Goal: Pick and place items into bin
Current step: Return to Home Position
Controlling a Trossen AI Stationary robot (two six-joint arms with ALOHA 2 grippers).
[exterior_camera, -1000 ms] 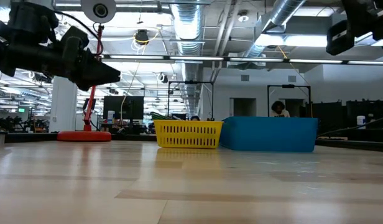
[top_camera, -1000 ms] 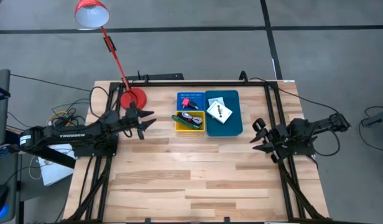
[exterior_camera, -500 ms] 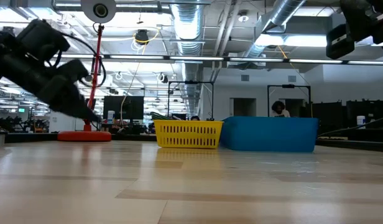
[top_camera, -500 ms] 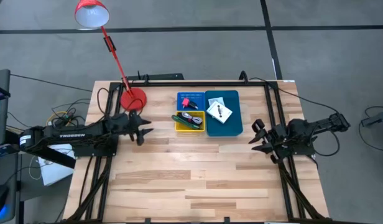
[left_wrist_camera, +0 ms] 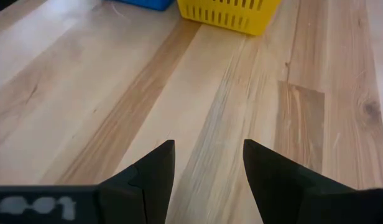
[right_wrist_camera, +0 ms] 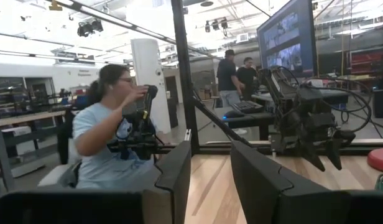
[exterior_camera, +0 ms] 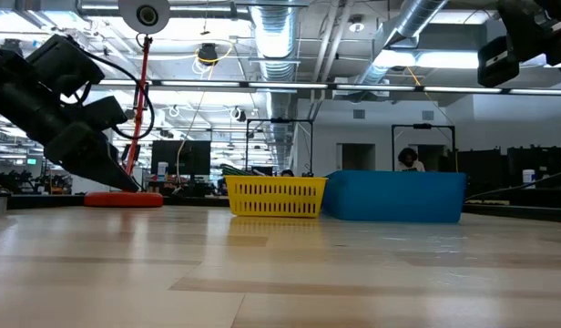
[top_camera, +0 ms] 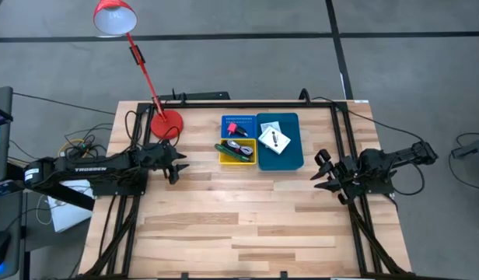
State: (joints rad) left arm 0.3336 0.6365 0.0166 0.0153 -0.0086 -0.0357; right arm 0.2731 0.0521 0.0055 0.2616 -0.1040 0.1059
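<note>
- The left pincer (top_camera: 176, 162) hangs over the desk (top_camera: 224, 225) at its left side, just beside the lamp (top_camera: 166, 123) base. Its wrist view shows the jaws well apart with only bare wood between them.
- In the low view this arm slants down in front of the lamp base, and its fingertips are hard to make out there.
- The right pincer (top_camera: 321, 171) hangs over the desk's right edge, well apart from the bins. Its wrist view shows the jaws spread and empty.
- In the low view the right arm is cut off at the top right corner, with no fingers visible.
- Three bins sit touching at the desk's far middle.
- The yellow bin (top_camera: 237, 160) holds the green tool (top_camera: 226, 150) and the cables (top_camera: 241, 146), which are too small to separate clearly.
- The small blue bin (top_camera: 224, 122) behind it holds the red block (top_camera: 235, 129).
- The big blue bin (top_camera: 294, 148) to their right holds the white packet (top_camera: 274, 139). A clear packet (top_camera: 268, 124) lies partly under it and is barely readable.
- From desk height the bin walls hide most contents.
- In the left wrist view the yellow bin is cut off at the frame edge.
- Past the right pincer a seated person (right_wrist_camera: 107, 140) shows, with the lower body hidden by the fingers.
</note>
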